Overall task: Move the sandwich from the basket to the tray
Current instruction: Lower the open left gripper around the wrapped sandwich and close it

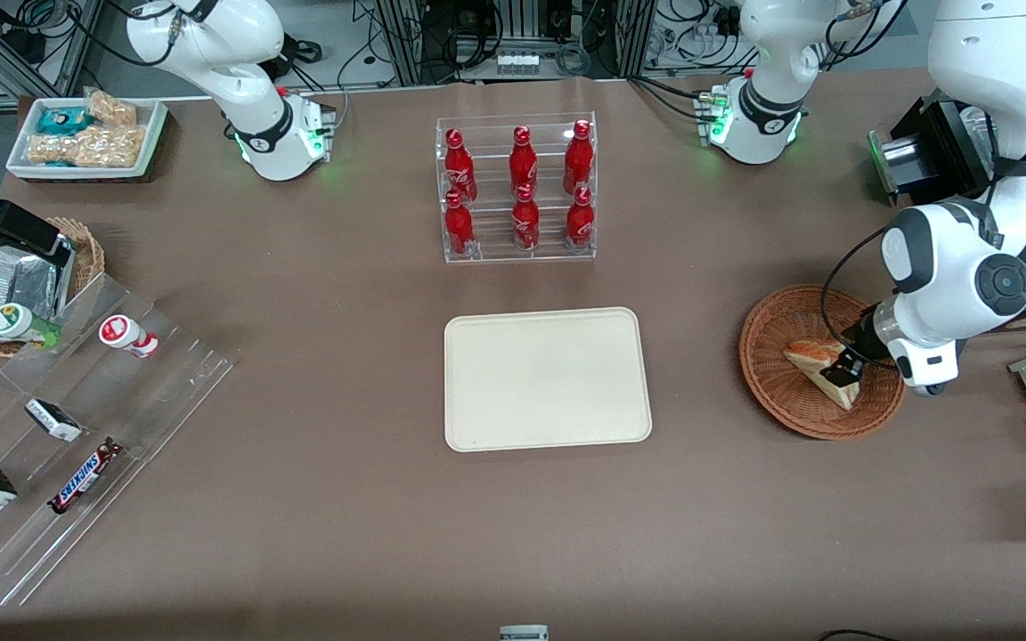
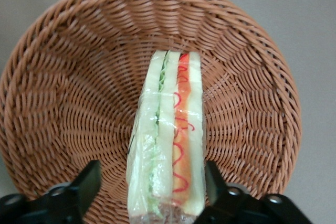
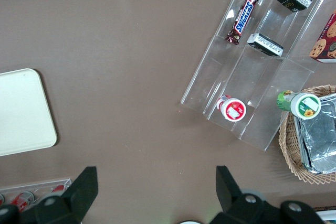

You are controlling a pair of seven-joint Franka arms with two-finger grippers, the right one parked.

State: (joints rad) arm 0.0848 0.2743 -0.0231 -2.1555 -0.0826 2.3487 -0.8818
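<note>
A: One wrapped sandwich (image 2: 167, 135), a triangular wedge of pale bread in clear film with green and red-orange filling along its cut edge, lies in the large round reddish-brown woven wicker basket (image 1: 767, 352). Position check?

B: It rests on the basket floor, toward the part of the wicker nearer the front camera. The left arm's black two-finger gripper (image 1: 849, 367) is down inside the basket, right at the wedge.

A: Finger state?

B: Spread. In the wrist view one black finger (image 2: 86, 182) stands clear of the wrap on the green-filling side, with bare wicker showing between. The other sits just beside the wrap on the red-filling side; contact there cannot be told. Nothing is clamped.

A: Target?

B: The flat cream-beige rectangular tray (image 1: 547, 378) with rounded corners lies well apart from the basket, toward the parked arm's end of the table. A clear acrylic rack of red bottles (image 1: 517, 187) stands farther from the front camera than the tray.
</note>
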